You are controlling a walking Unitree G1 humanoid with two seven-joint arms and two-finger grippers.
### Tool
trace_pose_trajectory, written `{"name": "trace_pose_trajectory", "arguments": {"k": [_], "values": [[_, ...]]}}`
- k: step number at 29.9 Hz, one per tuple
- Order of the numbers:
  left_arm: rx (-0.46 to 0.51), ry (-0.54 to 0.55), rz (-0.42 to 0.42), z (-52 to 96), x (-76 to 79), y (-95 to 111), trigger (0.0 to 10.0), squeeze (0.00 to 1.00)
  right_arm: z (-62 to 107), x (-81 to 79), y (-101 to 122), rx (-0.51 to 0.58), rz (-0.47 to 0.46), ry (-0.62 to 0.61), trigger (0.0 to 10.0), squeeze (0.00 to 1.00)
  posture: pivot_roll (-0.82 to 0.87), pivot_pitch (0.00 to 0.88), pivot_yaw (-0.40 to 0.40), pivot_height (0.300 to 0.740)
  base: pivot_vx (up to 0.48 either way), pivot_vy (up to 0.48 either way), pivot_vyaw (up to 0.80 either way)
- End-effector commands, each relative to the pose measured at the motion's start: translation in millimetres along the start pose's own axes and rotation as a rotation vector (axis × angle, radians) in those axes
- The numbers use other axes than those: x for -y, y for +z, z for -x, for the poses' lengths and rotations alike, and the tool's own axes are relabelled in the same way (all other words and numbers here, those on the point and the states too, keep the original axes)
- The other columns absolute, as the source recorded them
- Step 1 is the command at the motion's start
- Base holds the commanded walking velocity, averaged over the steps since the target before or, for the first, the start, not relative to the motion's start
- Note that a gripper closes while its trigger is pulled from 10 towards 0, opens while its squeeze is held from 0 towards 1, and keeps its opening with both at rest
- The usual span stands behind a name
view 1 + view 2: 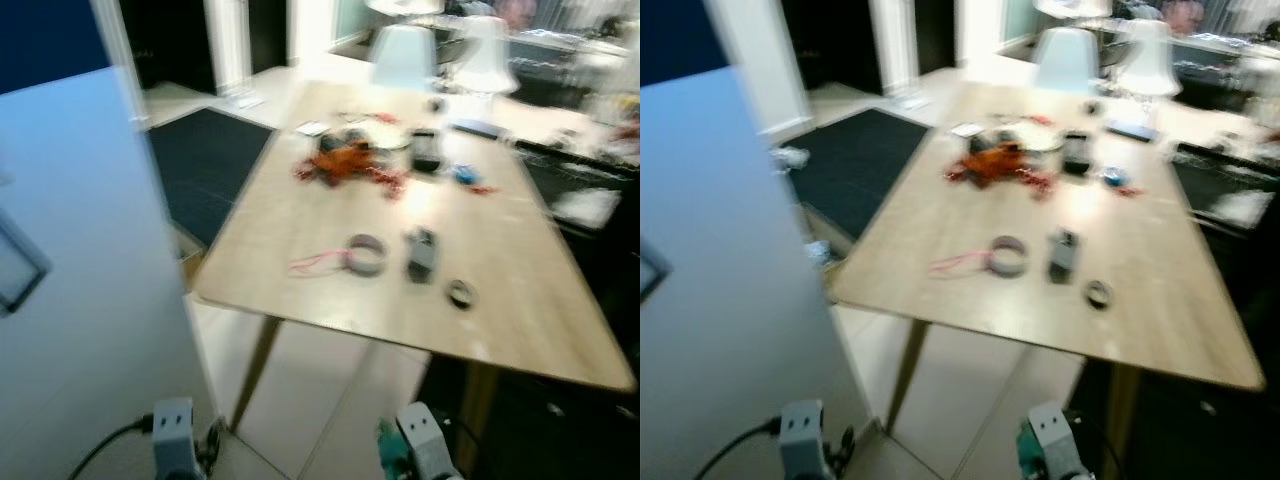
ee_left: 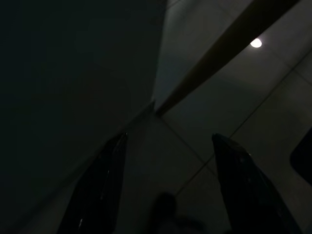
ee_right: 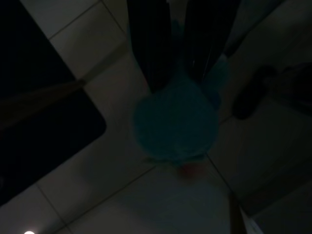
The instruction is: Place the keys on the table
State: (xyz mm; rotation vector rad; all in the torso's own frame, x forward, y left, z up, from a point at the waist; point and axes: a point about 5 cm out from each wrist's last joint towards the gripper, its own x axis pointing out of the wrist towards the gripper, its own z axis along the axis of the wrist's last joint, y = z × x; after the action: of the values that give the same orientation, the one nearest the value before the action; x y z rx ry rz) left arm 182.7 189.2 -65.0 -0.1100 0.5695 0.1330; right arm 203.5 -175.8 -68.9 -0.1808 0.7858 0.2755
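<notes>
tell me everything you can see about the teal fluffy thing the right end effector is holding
The teal fluffy ball looks like a soft, round pom-pom of fuzzy fibre, probably a keychain charm, though no keys can be made out in the dark wrist view. It hangs between the right end effector's two black fingers, which are closed on its top. A small reddish bit peeks out beneath it. It is held low over the tiled floor, short of the wooden table. A sliver of teal shows beside the right arm in the head view.
</notes>
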Motion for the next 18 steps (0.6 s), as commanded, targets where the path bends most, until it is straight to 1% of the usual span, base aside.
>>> {"name": "trace_pose_trajectory", "arguments": {"k": [1, 5, 10, 13, 18], "values": [[-0.007, -0.005, 0.013, 0.3, 1.1, -1.4, 10.0, 0.0, 0.7, 1.0, -2.3, -0.006, -0.033, -0.014, 10.0, 0.0, 0.05, 0.058, -0.089, 0.74, 0.0, 0.0, 0.0], [0.016, -0.029, 0.022, 0.7, 2.9, 0.5, 10.0, 0.0, 0.5, 1.1, -1.6, -0.004, -0.026, -0.012, 10.0, 0.0, 0.05, 0.059, -0.089, 0.74, 0.0, 0.0, 0.0], [0.018, -0.051, 0.017, 0.4, 4.0, 1.1, 10.0, 0.0, 0.4, 1.1, -1.4, -0.005, -0.027, -0.013, 10.0, 0.0, 0.05, 0.058, -0.089, 0.74, 0.0, 0.0, 0.0], [0.013, -0.09, 0.006, -0.1, 5.5, 1.7, 10.0, 0.0, 0.3, 0.5, -1.5, -0.004, -0.03, -0.016, 10.0, 0.0, 0.05, 0.059, -0.085, 0.74, 0.0, 0.0, 0.0], [0.018, -0.1, 0.001, -0.4, 5.4, 2.7, 10.0, 0.0, 0.1, -0.2, -1.7, -0.005, -0.033, -0.017, 10.0, 0.0, 0.05, 0.061, -0.083, 0.74, 0.0, 0.0, 0.0]]}}
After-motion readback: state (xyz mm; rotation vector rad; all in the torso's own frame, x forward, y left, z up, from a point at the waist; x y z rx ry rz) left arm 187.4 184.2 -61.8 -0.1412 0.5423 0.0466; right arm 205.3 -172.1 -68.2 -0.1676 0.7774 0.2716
